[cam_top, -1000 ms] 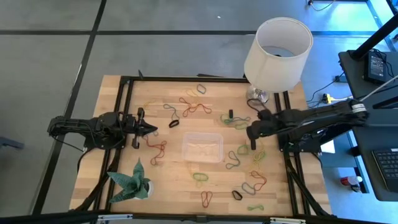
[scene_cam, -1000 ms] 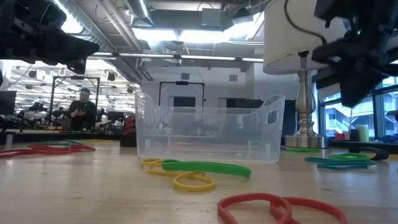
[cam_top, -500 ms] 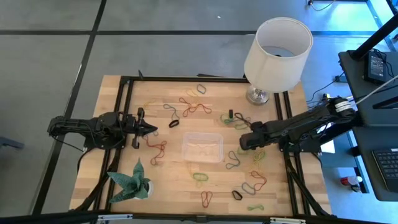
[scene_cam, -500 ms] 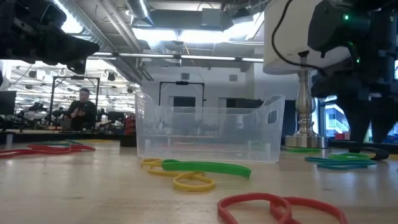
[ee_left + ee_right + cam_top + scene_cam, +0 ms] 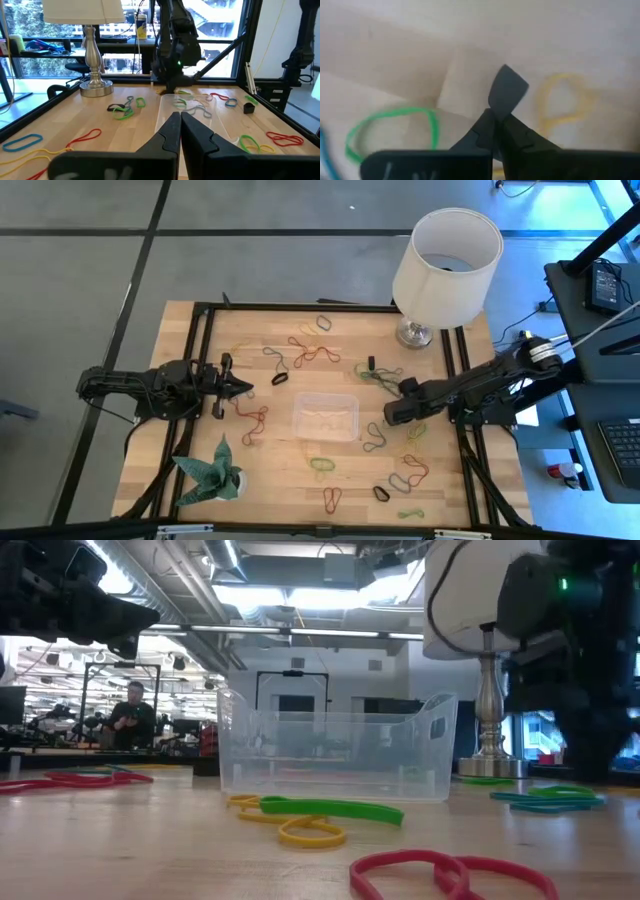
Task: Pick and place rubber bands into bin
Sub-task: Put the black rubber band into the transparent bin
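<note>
Where the pale wooden bench (image 5: pixel 200 455) shows its plank grain, you have thin elastic rubber bands (image 5: pixel 318 463) scattered as loops in red, green, yellow, brown and black, most of them toward the far edge and the right edge. The bin (image 5: pixel 325 416), a clear plastic tray with rounded corners and low walls, sits near the bench's middle; through its walls in the low view you can see nothing but the room behind, and from above I cannot tell whether any band lies inside.

Your right gripper (image 5: pixel 391 416) is down at the bench surface just beside the bin's right wall, among the bands there. In its wrist view the dark fingers (image 5: pixel 507 90) meet at their tips over the wood, with a green loop (image 5: pixel 390 131) on one side and a yellow loop (image 5: pixel 565 102) on the other; whether a band is pinched between them cannot be told.

Your left gripper (image 5: pixel 246 389) hangs over the bench's left part, its fingers pressed together and empty.

A white lampshade (image 5: pixel 447 265) on a metal base stands at the far right corner, and a green succulent plant (image 5: pixel 212 472) at the near left corner. Beyond the bench a person (image 5: pixel 131 714) stands far back in a workshop with ceiling lights.
</note>
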Controlling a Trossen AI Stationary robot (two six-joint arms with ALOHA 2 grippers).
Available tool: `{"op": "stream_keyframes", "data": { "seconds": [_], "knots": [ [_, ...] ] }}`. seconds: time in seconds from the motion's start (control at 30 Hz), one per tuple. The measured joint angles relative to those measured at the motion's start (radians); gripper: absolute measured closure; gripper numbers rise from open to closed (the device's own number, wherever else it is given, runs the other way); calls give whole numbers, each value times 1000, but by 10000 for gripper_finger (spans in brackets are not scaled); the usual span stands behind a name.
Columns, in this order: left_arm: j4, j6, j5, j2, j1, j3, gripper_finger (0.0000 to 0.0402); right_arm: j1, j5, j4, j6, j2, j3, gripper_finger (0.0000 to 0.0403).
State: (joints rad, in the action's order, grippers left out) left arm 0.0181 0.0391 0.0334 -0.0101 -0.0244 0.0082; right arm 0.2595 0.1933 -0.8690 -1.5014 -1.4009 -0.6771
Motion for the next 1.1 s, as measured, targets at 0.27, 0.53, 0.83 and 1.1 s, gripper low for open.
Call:
{"op": "stream_keyframes", "data": {
  "seconds": [0.27, 0.53, 0.83, 1.1],
  "knots": [
    [8, 0, 0, -2, 0, 0, 395, 41, 117, -175, 44, 100, -266, 399],
    [2, 0, 0, -10, 0, 0, 395, 73, 233, -245, 150, -143, -719, 401],
    [-1, 0, 0, -16, 0, 0, 395, 35, 190, -248, 259, -600, -1216, 402],
    [-2, 0, 0, -16, 0, 0, 395, -19, 30, -271, 244, -867, -1359, 403]
  ]
}}
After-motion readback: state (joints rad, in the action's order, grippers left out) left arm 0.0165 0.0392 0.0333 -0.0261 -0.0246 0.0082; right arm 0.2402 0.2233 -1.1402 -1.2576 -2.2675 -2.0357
